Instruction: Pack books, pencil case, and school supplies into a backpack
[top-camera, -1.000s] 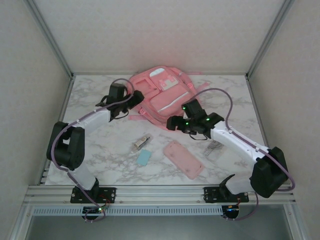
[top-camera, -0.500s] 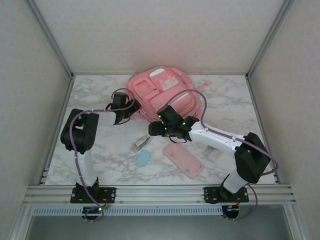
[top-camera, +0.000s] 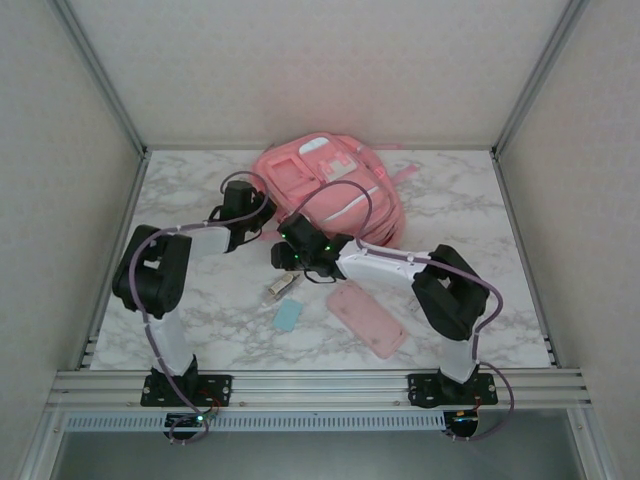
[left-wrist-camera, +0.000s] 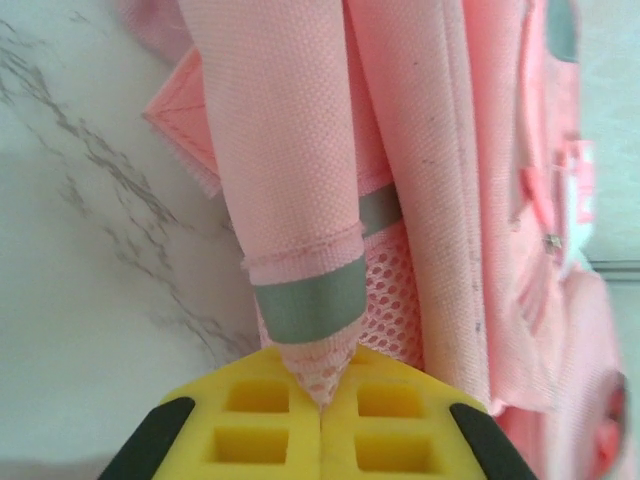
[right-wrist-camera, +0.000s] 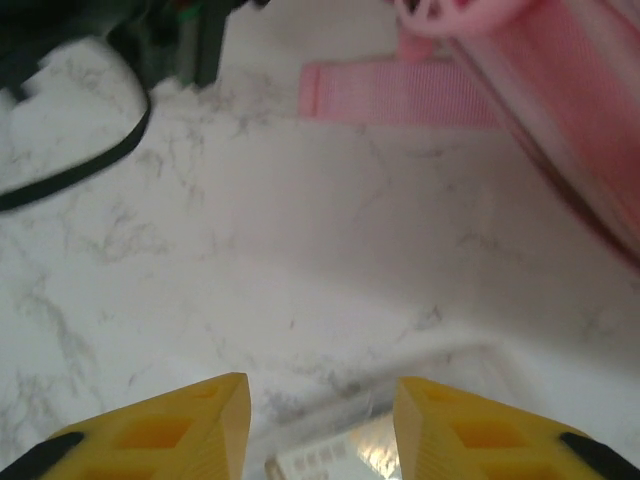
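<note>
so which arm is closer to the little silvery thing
Right. The right fingers hover just over the silvery item; the left fingers are farther back, shut on an edge of the backpack.

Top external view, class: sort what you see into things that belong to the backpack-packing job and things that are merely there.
Belongs to the job: backpack, pencil case, light-blue block, silvery stubby item.

Merely there: marble table, metal rail at the near edge.
</note>
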